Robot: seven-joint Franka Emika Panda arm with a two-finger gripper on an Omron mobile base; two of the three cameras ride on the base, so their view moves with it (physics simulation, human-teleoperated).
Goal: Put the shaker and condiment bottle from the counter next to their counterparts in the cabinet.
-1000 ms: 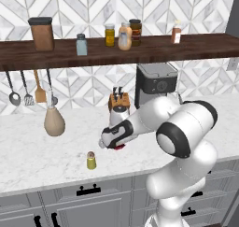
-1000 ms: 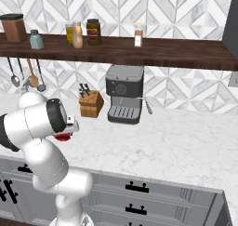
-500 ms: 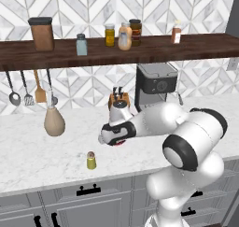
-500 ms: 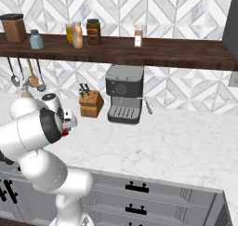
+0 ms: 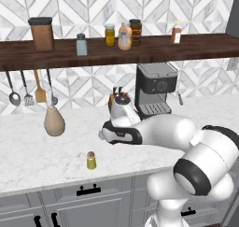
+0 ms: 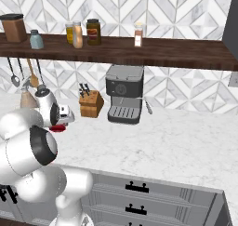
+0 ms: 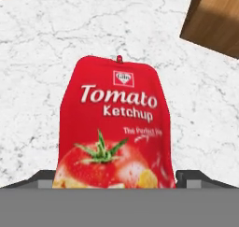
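Observation:
The condiment bottle (image 7: 114,128), a flat red ketchup pouch, is held above the white marble counter (image 7: 42,39). My gripper (image 7: 116,180) is closed on it, one fingertip on each side of the pouch's lower end. From the right, a sliver of the red bottle (image 6: 57,128) peeks out under the gripper (image 6: 59,123). On the left side, the gripper (image 5: 104,135) points down at the counter (image 5: 32,153). The yellow-green shaker (image 5: 91,160) stands apart, nearer the front edge. Above runs the dark wooden cabinet (image 5: 149,49) shelf.
On the shelf stand a pale blue shaker (image 5: 81,44), a cream-orange bottle (image 5: 124,36) and a white-capped red-brown bottle (image 5: 176,33). A knife block (image 6: 90,104) and a coffee machine (image 6: 123,99) stand behind the hand. Utensils (image 5: 28,88) hang at the left.
The arm has kept its hand roughly in place over the counter, and the elbow has moved out to the right. The jaws have stayed closed on the pouch.

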